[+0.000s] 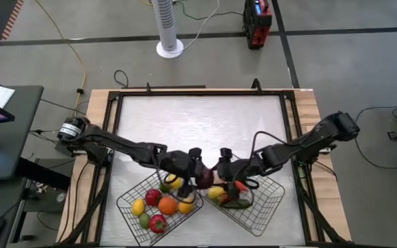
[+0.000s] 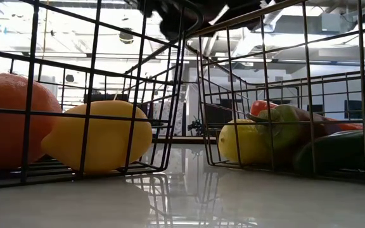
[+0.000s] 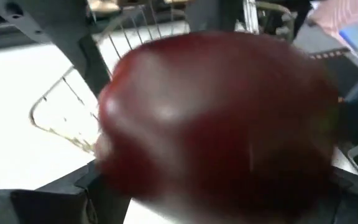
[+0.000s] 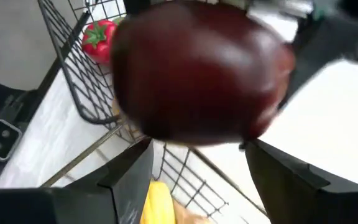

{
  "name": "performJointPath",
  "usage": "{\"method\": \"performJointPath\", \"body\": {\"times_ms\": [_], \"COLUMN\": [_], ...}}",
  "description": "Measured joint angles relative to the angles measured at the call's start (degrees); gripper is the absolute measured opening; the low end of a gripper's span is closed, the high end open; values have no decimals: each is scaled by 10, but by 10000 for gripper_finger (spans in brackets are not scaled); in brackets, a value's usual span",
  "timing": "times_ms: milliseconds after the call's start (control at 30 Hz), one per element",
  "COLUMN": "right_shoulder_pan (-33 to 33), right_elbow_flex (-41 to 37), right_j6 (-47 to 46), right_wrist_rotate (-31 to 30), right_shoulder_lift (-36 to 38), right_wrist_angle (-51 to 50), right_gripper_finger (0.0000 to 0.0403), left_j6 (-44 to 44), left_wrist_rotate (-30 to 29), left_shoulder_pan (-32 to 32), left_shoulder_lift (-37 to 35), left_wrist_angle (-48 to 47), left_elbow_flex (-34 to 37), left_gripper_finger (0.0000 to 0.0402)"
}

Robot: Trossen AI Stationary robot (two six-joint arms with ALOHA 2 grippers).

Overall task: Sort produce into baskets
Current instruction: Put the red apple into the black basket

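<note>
The step in hand appears to be a handover: the right pincer clamps the dark red round apple (image 1: 205,178) between both silver wire-mesh baskets (image 1: 131,200), the left pincer spread wide around it, so closing comes next.

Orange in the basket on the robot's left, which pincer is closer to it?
Left. The left pincer is just beyond the orange, by the far edge of its basket; the right pincer is farther off, across the gap, by the other basket.

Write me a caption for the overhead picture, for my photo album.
Both claws, left claw and right claw, meet at a dark red apple between two wire baskets of toy produce.
</note>
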State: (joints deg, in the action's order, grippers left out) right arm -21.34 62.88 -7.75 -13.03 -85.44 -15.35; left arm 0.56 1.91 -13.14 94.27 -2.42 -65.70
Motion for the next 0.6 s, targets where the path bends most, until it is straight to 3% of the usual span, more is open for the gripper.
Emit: {"method": "performJointPath", "body": {"times_ms": [300, 600], "right_shoulder_pan": [1, 23], "right_elbow_flex": [54, 177], "right_j6": [81, 128], "right_wrist_rotate": [44, 134], "right_shoulder_lift": [-92, -218], "right_wrist_angle": [116, 97], "right_gripper_finger": [285, 285], "left_j6": [-105, -232], "left_wrist_rotate": [-26, -34], "left_shoulder_pan": [-71, -135], "left_shoulder_lift": [-41, -71], "left_wrist_angle": [-128, -308], "left_elbow_flex": [-1, 0], "left_gripper_finger": [316, 316]}}
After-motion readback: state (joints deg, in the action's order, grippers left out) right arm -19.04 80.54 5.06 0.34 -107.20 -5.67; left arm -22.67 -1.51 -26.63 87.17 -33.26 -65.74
